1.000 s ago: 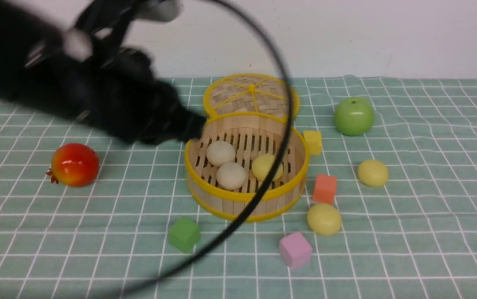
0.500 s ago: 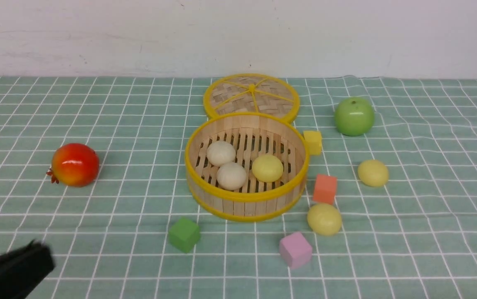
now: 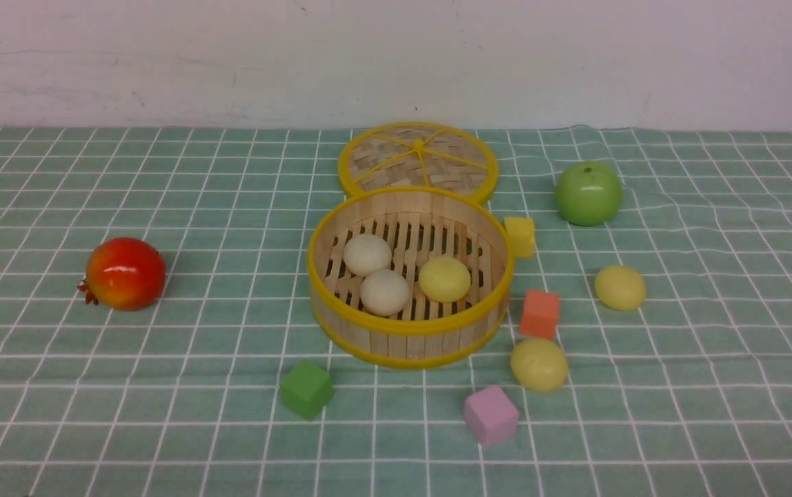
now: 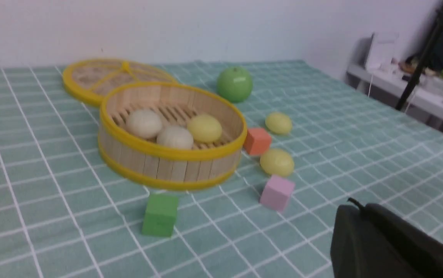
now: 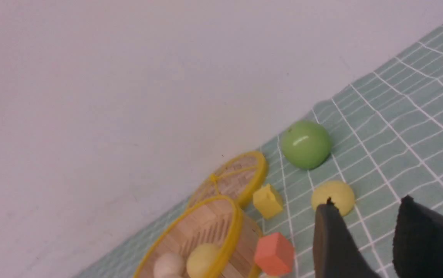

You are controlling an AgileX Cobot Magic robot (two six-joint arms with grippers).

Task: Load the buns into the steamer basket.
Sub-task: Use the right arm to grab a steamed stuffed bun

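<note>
The steamer basket [image 3: 403,338] stands mid-cloth and holds three buns: two off-white ones [image 3: 367,254] [image 3: 384,291] and a pale yellow one [image 3: 444,279]. Two more yellow buns lie on the cloth to its right, one farther out [image 3: 620,287] and one near the front [image 3: 539,364]. Neither arm shows in the front view. In the left wrist view my left gripper [image 4: 360,210] is shut and empty, well back from the basket [image 4: 167,166]. In the right wrist view my right gripper [image 5: 367,202] is open and empty, with a yellow bun [image 5: 333,195] just beyond one fingertip.
The flat woven lid [image 3: 417,159] lies behind the basket. A green apple [image 3: 588,193] sits back right and a red pomegranate [image 3: 125,273] at the left. Yellow [image 3: 520,236], orange [image 3: 539,313], pink [image 3: 490,415] and green [image 3: 307,389] cubes lie around the basket.
My left arm, which reached over the basket's left side a second ago, has drawn back to the front left and left the front view. The buns have not moved.
</note>
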